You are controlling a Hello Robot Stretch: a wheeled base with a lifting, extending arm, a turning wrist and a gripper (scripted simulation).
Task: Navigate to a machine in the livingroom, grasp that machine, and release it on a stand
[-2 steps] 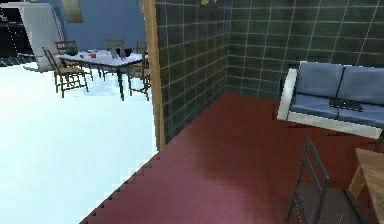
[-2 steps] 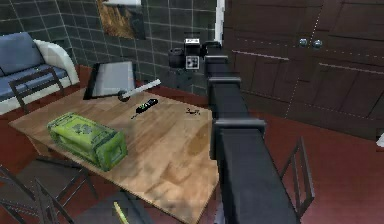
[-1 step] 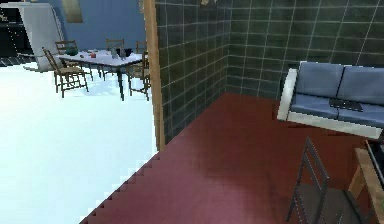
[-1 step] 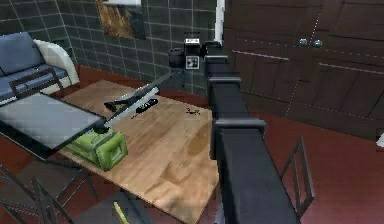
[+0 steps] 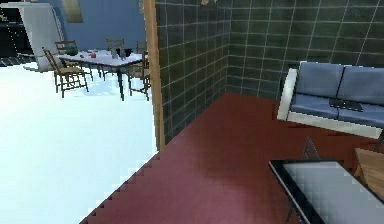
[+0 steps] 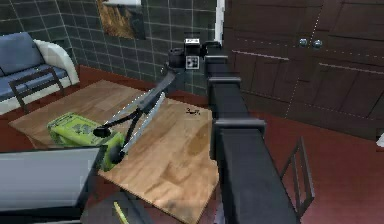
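A lime-green machine (image 6: 80,133) with a dark base lies on a wide light-wood surface (image 6: 185,160) in the arm side view's left half. A long grey-and-black handle (image 6: 140,112) slants up from it toward the arm's far end. My arm (image 6: 232,130) rises from the bottom edge to two white marked squares (image 6: 192,46). The gripper (image 6: 174,62) sits just left of them, in front of the dark tiled wall and close to the handle's upper tip. I cannot tell whether it holds anything.
A blue sofa (image 5: 335,90) with a white frame stands by the tiled wall (image 5: 195,60). A black-framed grey panel (image 5: 330,190) lies low at the forward view's right. Dark wooden doors (image 6: 320,60), a dark chair (image 6: 296,172), and a distant dining table (image 5: 100,62).
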